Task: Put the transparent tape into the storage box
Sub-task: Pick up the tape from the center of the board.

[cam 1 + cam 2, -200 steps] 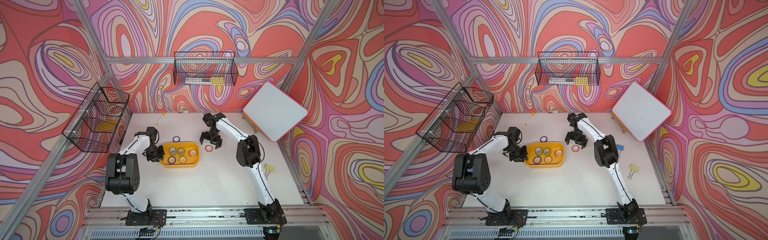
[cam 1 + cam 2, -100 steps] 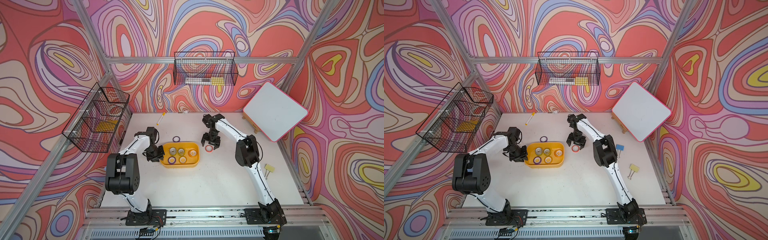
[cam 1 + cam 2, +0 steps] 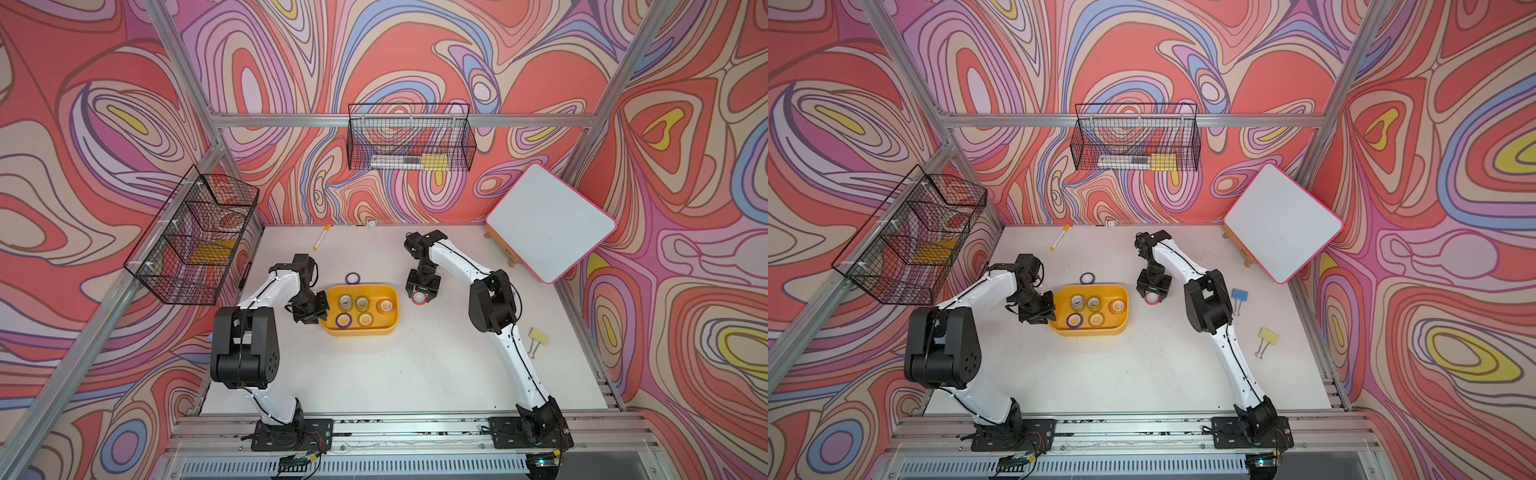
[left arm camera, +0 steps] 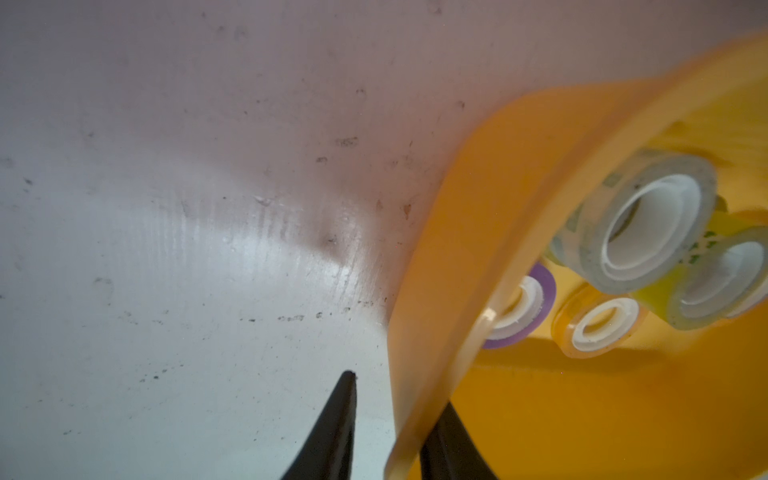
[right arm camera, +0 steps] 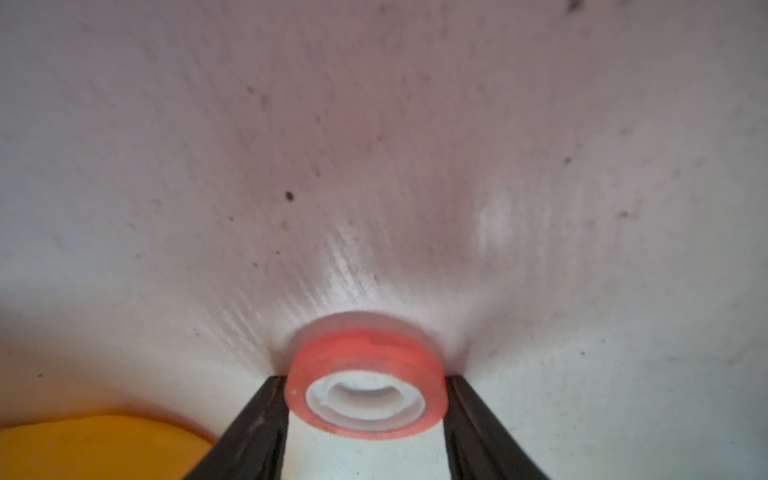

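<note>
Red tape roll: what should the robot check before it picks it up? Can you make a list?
1. The red tape roll sits between the right gripper tips: ok.
2. Both fingers touch its sides: ok.
3. Grip tight enough to lift: cannot tell.
4. The left gripper is part open around the storage box wall: ok.
5. Free floor in the box for one more roll: ok.
</note>
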Available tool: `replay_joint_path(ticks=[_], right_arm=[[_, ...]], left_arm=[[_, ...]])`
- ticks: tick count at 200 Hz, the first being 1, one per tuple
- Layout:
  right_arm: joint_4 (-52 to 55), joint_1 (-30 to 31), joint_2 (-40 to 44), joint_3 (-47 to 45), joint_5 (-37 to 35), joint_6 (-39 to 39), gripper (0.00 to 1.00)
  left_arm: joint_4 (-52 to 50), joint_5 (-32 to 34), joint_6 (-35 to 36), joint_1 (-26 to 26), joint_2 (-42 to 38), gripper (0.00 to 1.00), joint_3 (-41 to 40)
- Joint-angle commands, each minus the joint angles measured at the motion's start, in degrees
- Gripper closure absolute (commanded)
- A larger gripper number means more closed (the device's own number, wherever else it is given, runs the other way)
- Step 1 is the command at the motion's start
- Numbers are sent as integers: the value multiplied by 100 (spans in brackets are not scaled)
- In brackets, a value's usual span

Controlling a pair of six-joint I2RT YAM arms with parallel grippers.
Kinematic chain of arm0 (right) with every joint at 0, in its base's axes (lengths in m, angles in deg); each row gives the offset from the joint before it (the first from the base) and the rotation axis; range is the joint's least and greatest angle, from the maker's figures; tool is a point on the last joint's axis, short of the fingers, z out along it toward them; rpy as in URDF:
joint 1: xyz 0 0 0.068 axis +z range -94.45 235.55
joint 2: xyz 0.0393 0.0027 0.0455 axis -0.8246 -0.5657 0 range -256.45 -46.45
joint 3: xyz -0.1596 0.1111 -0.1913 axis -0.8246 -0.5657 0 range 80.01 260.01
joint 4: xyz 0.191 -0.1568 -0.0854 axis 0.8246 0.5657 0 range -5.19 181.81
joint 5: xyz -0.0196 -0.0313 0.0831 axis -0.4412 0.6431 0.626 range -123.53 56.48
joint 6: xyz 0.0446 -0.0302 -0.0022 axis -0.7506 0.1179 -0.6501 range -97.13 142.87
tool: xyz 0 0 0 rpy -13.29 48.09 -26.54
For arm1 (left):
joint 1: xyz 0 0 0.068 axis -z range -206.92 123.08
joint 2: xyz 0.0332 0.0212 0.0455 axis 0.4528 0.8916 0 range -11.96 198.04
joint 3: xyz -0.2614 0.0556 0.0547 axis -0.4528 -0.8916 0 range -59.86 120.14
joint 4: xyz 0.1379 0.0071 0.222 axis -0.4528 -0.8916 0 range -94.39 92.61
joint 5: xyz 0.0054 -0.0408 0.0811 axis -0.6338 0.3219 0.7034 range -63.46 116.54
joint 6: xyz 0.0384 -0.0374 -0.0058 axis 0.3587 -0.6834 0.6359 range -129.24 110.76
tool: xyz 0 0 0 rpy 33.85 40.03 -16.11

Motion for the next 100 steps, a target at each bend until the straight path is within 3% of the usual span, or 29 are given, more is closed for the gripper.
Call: replay_joint_path(ticks=[1,100], right_arm=[[35,-4,-172,-99,-102,17,44],[-39,-6,301,-471,-84,60,56]], left_arm=[[1,106,70,6,-111,70,-52],[68,90,55,6,-134,70,-111]])
